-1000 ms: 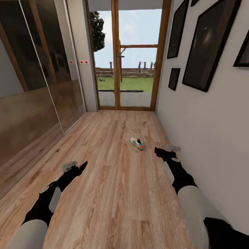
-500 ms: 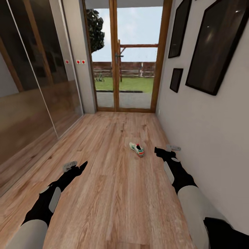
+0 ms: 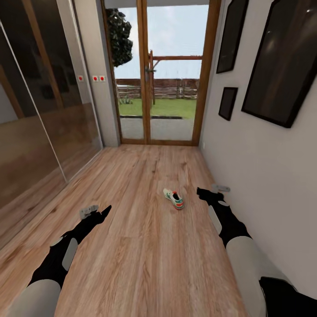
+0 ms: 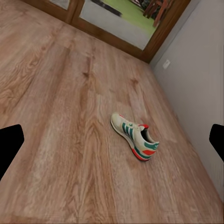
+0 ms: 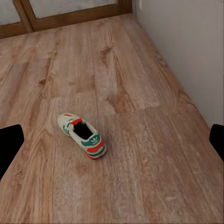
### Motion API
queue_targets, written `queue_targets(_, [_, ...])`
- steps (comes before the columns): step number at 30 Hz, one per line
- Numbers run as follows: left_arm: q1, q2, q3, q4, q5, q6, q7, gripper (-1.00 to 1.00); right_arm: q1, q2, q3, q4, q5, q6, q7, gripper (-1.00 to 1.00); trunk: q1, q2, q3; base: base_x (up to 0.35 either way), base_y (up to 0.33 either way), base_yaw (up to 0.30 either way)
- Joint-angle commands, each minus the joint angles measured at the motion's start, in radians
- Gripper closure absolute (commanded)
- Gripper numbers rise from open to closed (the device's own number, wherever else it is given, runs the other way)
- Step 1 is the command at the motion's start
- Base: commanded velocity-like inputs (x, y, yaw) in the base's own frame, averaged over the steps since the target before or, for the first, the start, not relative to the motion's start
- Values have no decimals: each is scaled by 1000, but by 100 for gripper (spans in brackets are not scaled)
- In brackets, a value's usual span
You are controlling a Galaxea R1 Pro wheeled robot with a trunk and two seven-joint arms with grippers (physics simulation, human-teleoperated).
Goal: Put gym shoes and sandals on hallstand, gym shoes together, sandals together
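Note:
One gym shoe (image 3: 173, 198), white with green stripes and a red-orange heel, lies alone on the corridor floor (image 3: 132, 246) ahead of me, close to the right wall. The same gym shoe (image 4: 135, 136) shows in the left wrist view, and the gym shoe (image 5: 83, 136) lies ahead of the right fingers too. My left gripper (image 3: 89, 210) hovers open over the planks, well short of the shoe and to its left. My right gripper (image 3: 220, 188) is open as well, level with the shoe and to its right. The sandals and the hallstand are out of view.
A glazed wooden door (image 3: 163, 75) closes the far end of the corridor. Mirrored sliding panels (image 3: 39, 110) run along the left side. The white right wall (image 3: 264, 167) carries dark framed pictures (image 3: 281, 61) and stands close to my right arm.
The whole view has moved forward along the corridor, so the shoe now sits lower and nearer in the picture. Both arms keep the same pose, grippers still open.

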Motion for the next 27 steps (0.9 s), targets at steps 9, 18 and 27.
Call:
queue_targets(9, [-1, 0, 2, 0, 9, 7, -6, -100, 0, 1, -2, -2, -4, 5, -2, -100, 0, 0, -1, 349, -62, 230])
queue_targets(18, [-1, 0, 2, 0, 9, 7, -6, -100, -1, 1, -2, -2, -4, 5, -2, -100, 0, 0, -1, 349, -59, 272])
queue_targets(27, [-1, 0, 2, 0, 8, 7, -7, -100, 0, 1, -2, -2, -4, 5, -2, -100, 0, 0, -1, 348, -77, 39])
